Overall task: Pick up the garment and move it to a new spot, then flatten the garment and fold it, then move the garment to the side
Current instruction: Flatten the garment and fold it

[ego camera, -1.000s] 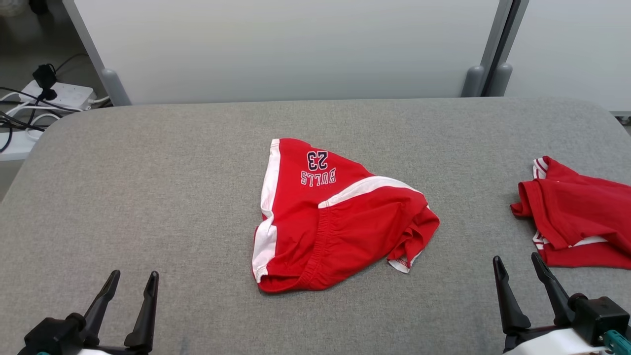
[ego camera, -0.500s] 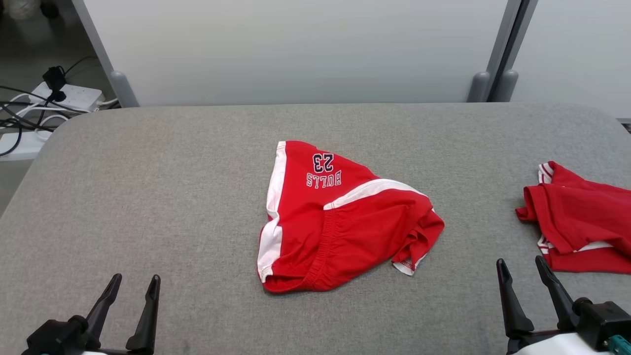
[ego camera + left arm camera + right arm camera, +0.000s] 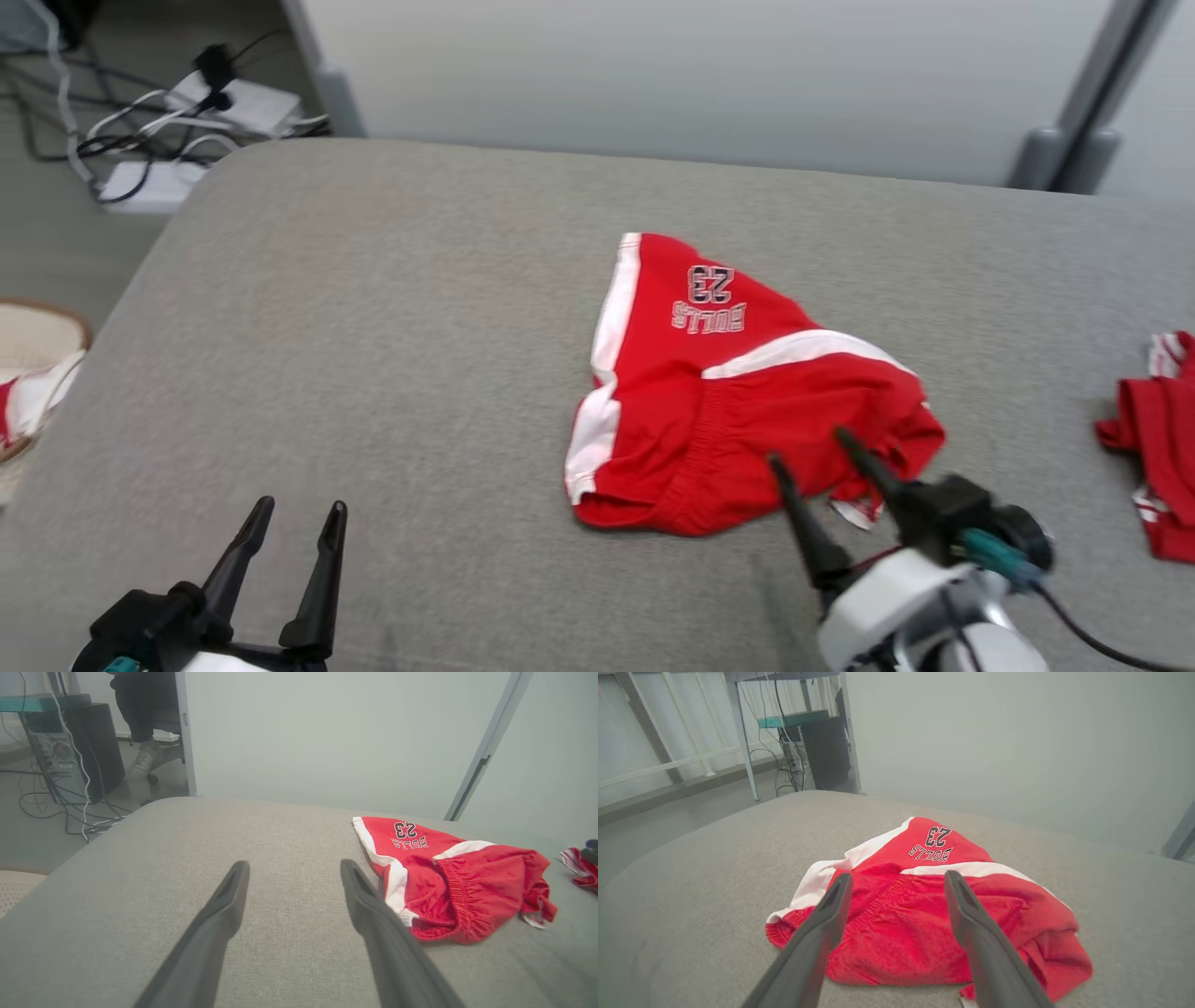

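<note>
Hovering over the grey padded table's (image 3: 373,327) near edge, the left gripper (image 3: 302,507) is spread and empty. The right gripper (image 3: 808,446), equally spread, overhangs the near hem of the crumpled red Bulls shorts (image 3: 728,401) mid-table. Pinching only one loose layer could let them slip free.

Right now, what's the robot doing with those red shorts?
A robot seems about to pick up the crumpled red shorts on the grey table. Its right end effector is open, aimed at the shorts' near edge, gripping nothing yet. The left end effector is open, off to the side. Another red garment lies at the table's right.
</note>
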